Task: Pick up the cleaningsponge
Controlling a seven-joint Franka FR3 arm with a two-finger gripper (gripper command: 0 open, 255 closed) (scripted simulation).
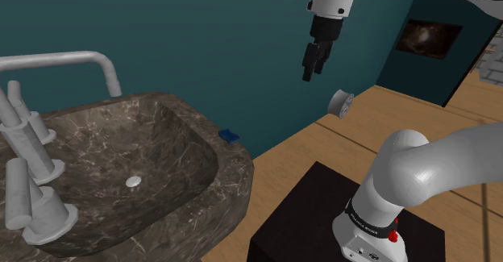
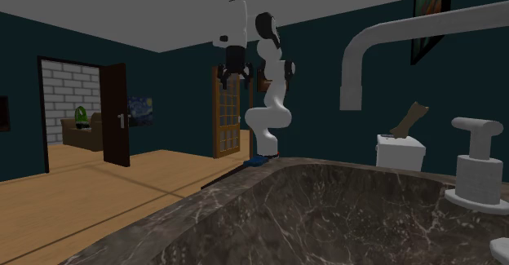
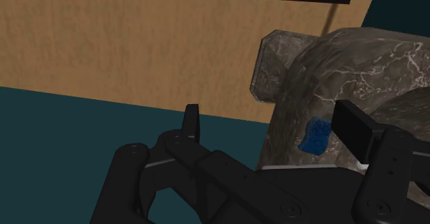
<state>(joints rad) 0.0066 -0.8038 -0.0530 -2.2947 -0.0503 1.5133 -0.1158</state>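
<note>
I'm hovering the gripper (image 1: 311, 71), fingers (image 3: 191, 123) spread and empty, well above the blue sponge (image 1: 230, 135) on the sink (image 1: 235, 174) rim's corner, and I'm planning a descent onto it next.

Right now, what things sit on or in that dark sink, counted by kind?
Blue sponge: 1
Grey spout: 1
Grey tap handles: 2
Drain: 1
Total: 5
</note>
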